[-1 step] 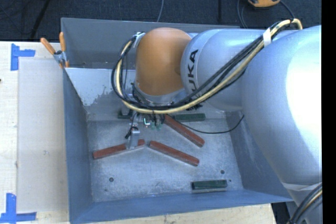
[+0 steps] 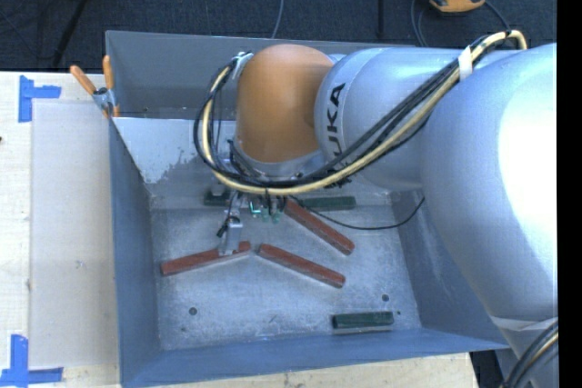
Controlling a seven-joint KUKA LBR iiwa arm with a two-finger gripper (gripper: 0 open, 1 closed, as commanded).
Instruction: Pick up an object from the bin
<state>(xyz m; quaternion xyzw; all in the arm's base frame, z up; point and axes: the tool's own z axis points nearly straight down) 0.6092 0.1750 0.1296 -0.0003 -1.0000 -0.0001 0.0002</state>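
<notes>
Where arm (image 2: 391, 118) reaches into bin (image 2: 135, 273), jaws sit at right end of left red-brown stick (image 2: 194, 262); opening indiscernible.

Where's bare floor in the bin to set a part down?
Front-left floor, between the left brown stick and the front wall. Also right of the middle brown stick, above the green bar. Crowded around the tool.

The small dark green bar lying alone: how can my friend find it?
Look in the grey metal bin, by the wall at the bottom of the view, right of the middle. The small dark green flat bar lies there alone. The reddish-brown sticks above it are longer and slanted.
</notes>
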